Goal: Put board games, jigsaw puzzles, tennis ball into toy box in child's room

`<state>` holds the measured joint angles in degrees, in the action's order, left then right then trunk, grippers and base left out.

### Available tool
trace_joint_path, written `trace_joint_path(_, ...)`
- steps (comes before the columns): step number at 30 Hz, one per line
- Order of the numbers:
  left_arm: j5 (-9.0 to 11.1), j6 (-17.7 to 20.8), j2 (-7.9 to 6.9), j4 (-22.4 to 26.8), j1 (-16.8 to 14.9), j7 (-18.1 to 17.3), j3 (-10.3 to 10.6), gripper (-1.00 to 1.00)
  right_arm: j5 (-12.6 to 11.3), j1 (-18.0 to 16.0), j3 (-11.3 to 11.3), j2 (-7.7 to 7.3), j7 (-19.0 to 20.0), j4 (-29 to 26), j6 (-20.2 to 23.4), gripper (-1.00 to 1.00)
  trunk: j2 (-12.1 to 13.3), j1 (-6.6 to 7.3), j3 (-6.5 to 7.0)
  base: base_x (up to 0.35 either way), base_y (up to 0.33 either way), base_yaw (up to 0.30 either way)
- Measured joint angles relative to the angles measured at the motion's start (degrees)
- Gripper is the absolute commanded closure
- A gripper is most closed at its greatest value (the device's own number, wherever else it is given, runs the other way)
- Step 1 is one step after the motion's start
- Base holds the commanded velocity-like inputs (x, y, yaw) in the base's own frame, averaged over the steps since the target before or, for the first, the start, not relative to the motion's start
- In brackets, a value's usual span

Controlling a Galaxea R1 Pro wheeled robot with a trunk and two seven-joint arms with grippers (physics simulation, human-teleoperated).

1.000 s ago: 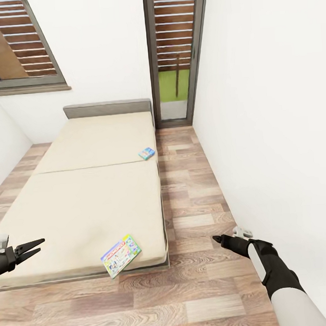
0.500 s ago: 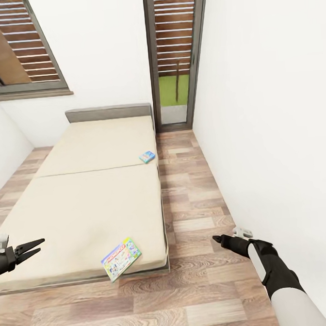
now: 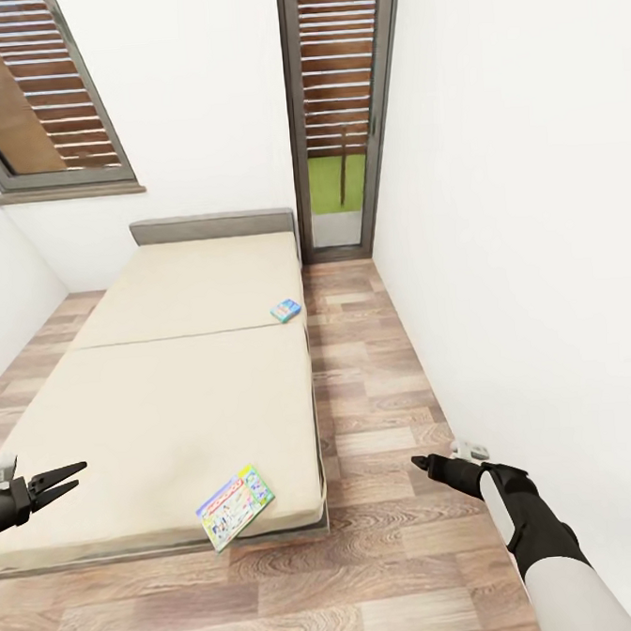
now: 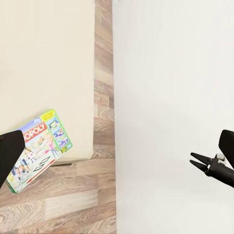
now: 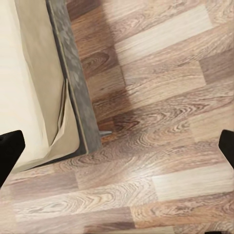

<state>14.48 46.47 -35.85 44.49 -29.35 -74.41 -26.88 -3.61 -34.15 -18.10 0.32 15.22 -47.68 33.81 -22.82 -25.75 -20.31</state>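
Board games sit on the bed (image 3: 170,382): one (image 3: 236,506) overhanging the near corner at your 11 o'clock, another (image 3: 285,310) farther off at 12. Your left gripper (image 3: 71,476) is spread, empty; the right gripper (image 3: 422,462) is empty too. Nudge the overhanging box and it could slide to the floor (image 3: 389,555).

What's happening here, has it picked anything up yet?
Nothing is held yet. The robot faces the bed, both arms out front, left tool and right tool empty. A Monopoly box overhangs the bed's near corner; a small blue game box lies by its right edge farther back.
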Motion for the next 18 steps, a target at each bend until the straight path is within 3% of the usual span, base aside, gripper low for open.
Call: trace_joint_path(18, 0.0, 0.0, 0.03, 0.0, 0.0, 0.0, 0.0, -1.0, 0.0, 0.0, 0.0, 0.0, 0.0, 0.0, 0.0, -1.0, 0.0, 0.0, 1.71, 0.0, 0.0, 0.0)
